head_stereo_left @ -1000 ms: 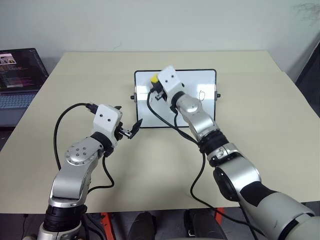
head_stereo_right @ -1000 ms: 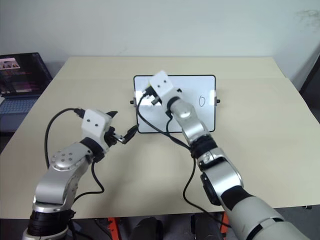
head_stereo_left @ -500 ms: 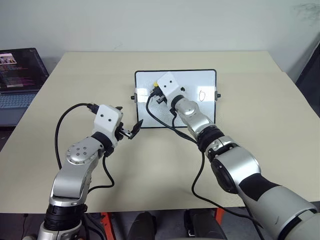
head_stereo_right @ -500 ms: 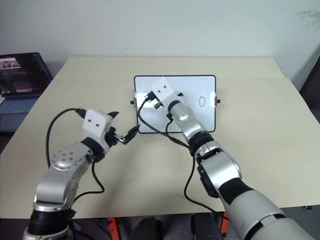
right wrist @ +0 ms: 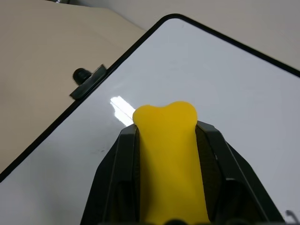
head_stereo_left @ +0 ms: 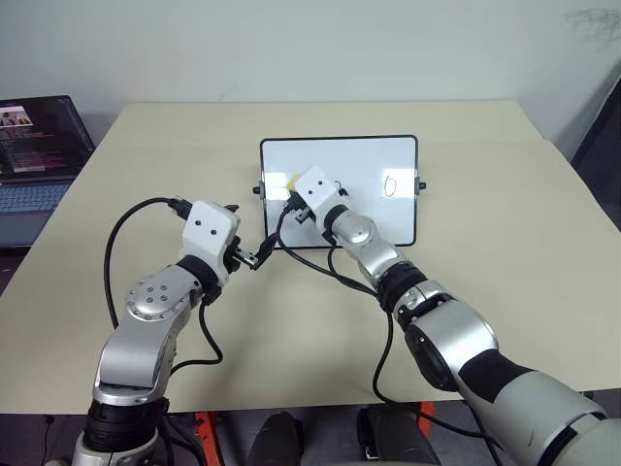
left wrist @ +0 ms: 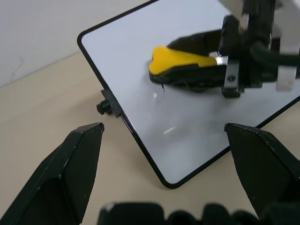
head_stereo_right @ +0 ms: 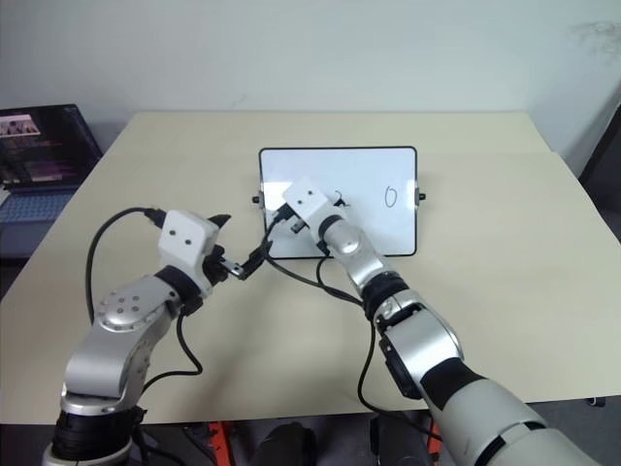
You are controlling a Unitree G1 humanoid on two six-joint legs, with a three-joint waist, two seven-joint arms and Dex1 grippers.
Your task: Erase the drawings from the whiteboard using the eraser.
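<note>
The whiteboard [head_stereo_left: 364, 160] stands tilted in the middle of the table, black-framed, with a small knob on each side edge. Of the drawings, a "0" [head_stereo_left: 390, 184] stands on its right part. A short black stroke [left wrist: 161, 87] shows just under the eraser's tip. My right gripper [head_stereo_left: 294, 194] is shut on the yellow eraser [right wrist: 168, 150], which rests on the board's left part, also seen as the eraser [left wrist: 183, 58] from the other wrist. My left gripper [head_stereo_left: 260, 254] is open at the board's lower left corner, its fingers [left wrist: 70, 168] wide apart and empty.
An open dark laptop [head_stereo_left: 34, 155] sits off the table's far left. Black cables [head_stereo_left: 320, 257] trail from both wrists over the board's lower edge and the tabletop [head_stereo_left: 505, 252]. A wall stands behind the table's far edge.
My right gripper has drawn the eraser from the board's upper left part towards its lower edge. The left arm has stayed still.
</note>
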